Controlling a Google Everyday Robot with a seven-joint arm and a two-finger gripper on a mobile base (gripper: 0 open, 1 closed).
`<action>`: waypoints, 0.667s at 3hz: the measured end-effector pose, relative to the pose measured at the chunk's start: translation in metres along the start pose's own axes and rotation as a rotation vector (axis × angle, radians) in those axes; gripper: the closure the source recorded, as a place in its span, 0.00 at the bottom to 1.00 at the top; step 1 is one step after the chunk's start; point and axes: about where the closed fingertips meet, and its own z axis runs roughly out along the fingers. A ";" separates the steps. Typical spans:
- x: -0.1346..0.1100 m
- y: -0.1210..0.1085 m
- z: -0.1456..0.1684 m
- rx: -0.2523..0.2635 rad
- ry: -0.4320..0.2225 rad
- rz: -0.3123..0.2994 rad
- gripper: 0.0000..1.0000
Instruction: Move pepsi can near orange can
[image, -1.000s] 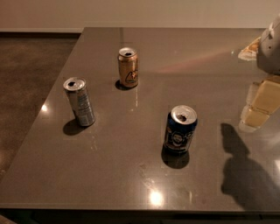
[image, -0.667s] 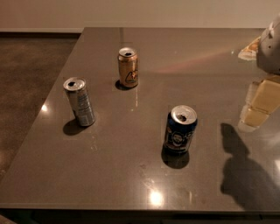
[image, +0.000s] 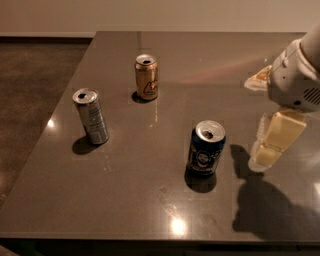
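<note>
The pepsi can (image: 205, 148) is dark blue with a silver top and stands upright on the dark table (image: 150, 200), right of centre. The orange can (image: 146, 77) stands upright farther back, left of the pepsi can and well apart from it. My gripper (image: 266, 154) hangs at the right edge of the view, just right of the pepsi can and at about its height. It holds nothing that I can see, and its shadow falls on the table below it.
A taller slim silver can (image: 91, 116) stands at the left of the table, upright. The table's left edge drops to a dark floor (image: 30, 90). A wall runs along the back.
My gripper has moved a little left and down, closer to the pepsi can. The three cans have not moved.
</note>
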 end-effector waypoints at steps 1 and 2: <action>-0.016 0.011 0.023 -0.037 -0.087 0.000 0.00; -0.029 0.011 0.041 -0.026 -0.155 0.027 0.00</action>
